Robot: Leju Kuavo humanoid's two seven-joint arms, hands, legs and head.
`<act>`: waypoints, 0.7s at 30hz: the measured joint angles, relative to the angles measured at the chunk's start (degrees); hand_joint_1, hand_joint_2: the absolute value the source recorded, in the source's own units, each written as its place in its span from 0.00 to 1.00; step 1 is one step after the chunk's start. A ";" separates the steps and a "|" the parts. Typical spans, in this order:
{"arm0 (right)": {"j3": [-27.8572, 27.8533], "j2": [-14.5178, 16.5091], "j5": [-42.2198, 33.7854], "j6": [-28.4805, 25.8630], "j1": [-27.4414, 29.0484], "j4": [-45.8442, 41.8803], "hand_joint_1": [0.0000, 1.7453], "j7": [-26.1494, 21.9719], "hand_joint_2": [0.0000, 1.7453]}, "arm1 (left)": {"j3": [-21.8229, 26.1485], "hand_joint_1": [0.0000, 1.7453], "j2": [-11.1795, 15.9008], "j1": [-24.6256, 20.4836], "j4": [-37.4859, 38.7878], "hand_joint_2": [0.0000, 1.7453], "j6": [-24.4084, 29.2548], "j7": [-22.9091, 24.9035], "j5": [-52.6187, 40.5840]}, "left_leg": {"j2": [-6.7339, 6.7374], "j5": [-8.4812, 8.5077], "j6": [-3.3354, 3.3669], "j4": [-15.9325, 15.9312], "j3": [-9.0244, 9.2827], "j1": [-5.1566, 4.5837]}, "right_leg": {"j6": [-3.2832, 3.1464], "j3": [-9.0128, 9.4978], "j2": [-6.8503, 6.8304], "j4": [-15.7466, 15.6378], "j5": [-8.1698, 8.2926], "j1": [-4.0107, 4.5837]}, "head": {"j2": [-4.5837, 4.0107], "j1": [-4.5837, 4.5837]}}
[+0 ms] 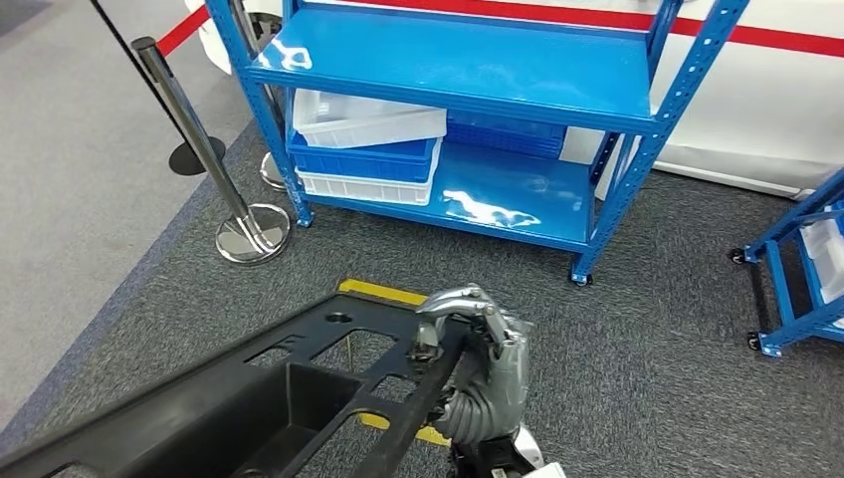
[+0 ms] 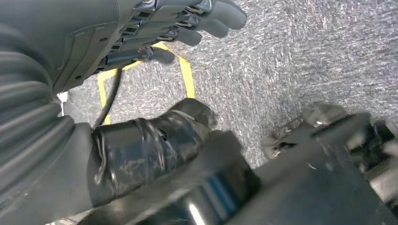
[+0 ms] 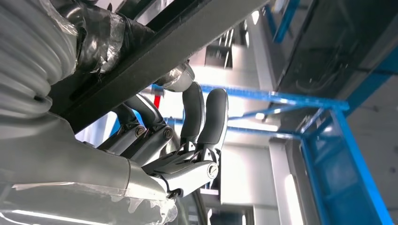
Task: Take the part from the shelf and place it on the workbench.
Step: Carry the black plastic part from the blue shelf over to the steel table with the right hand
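Note:
A large black plastic frame part (image 1: pixel 249 408) with open cut-outs stretches from the lower left of the head view to the middle, above the grey carpet. My right hand (image 1: pixel 488 368) grips its right end, fingers curled over a bar of the part. The right wrist view shows the same hold: the hand (image 3: pixel 187 140) wraps its fingers up around the black bar (image 3: pixel 155 56). In the left wrist view my left hand (image 2: pixel 94 42) has its fingers (image 2: pixel 206 18) stretched out over the floor, holding nothing. Its taped thumb (image 2: pixel 150 150) lies against the glossy black part (image 2: pixel 305 187).
A blue shelf rack (image 1: pixel 448 70) stands ahead, with stacked white (image 1: pixel 368 119) and blue bins (image 1: pixel 363 159) on its lower level. A chrome stanchion (image 1: pixel 189 129) with a round base (image 1: pixel 254 234) stands to the left. Yellow floor tape (image 1: pixel 383 292) lies beneath the part. Another blue rack (image 1: pixel 796 289) is at the right.

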 joint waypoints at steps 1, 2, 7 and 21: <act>0.16 -0.09 -0.95 0.00 -0.12 0.25 1.00 -0.52 1.00 | -0.01 0.00 0.00 -0.18 0.00 1.00 -0.11 0.34 -0.59 | 1.13 -1.82 -0.26 3.63 -1.57 0.07 | -0.07 -0.13 -0.84 -0.01 0.05 0.13 | 0.00 -1.03; 0.37 -0.22 -1.87 0.01 -0.28 0.54 1.00 -0.91 1.00 | -0.01 0.00 0.00 -0.32 0.00 1.00 -0.16 0.66 -1.07 | 1.77 -3.12 -0.45 6.75 -2.84 0.18 | -0.10 -0.23 -1.69 0.00 0.06 0.26 | 0.00 -1.78; 1.37 -0.64 -4.13 0.01 -1.10 1.56 1.00 -1.52 1.00 | 0.01 0.00 0.00 -0.26 -0.01 1.00 0.14 1.71 -1.16 | 4.95 1.29 -0.09 -2.81 3.49 -0.05 | 0.05 -0.18 -4.99 -0.04 0.03 0.51 | 0.00 -3.68; 3.17 -1.84 -8.36 0.03 -2.65 3.30 1.00 -2.43 1.00 | -0.02 0.00 -0.73 -0.17 -0.02 1.00 -2.71 1.75 -2.27 | -1.01 3.41 3.08 -8.12 5.85 -0.52 | 1.85 -4.64 0.09 9.37 -2.22 0.14 | 0.00 -3.38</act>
